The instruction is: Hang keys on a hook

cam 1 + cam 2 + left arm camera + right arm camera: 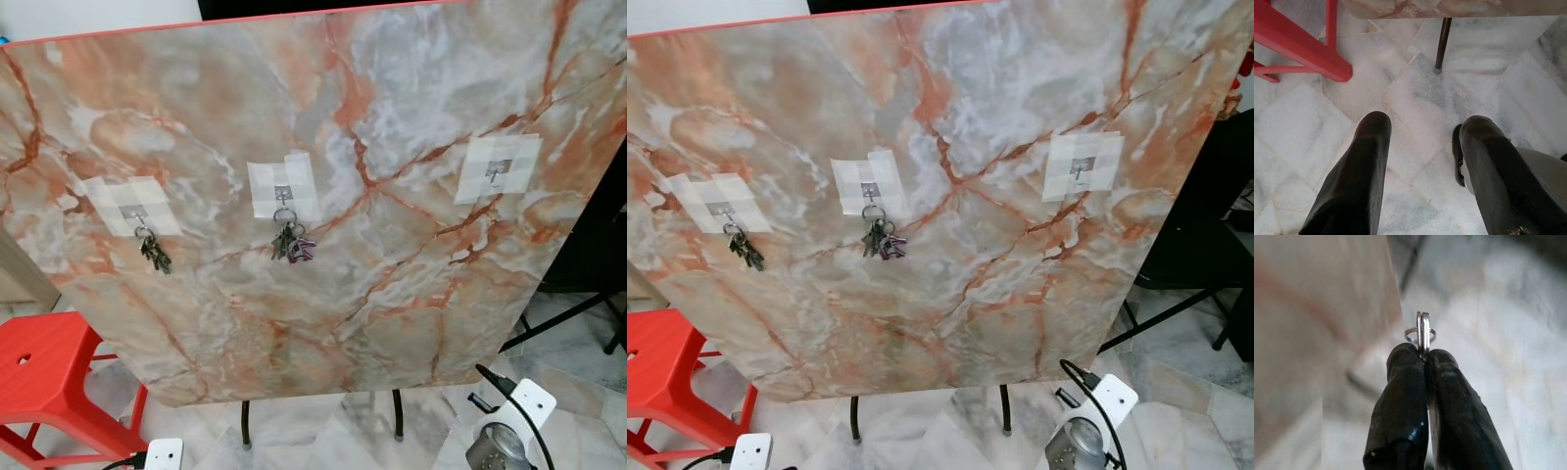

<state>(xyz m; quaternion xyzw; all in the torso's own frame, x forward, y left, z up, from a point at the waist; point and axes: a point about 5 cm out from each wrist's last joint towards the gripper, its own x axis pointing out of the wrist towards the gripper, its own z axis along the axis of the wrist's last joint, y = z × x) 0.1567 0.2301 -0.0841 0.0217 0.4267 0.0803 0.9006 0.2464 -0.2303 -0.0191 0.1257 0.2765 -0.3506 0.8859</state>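
Right gripper [1424,352]: jaws clenched on key ring [1421,334], ring edge-on, poking out past fingertips, beside marble board [392,117]. Right hook [497,174] bare. Left gripper [1422,132]: jaws apart over floor.

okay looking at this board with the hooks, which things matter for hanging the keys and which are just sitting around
For the job:
- key ring, pinched in the right gripper
- free hook
- board

Just about:
- two hooks already holding keys
- red stool
- left gripper, open over the floor
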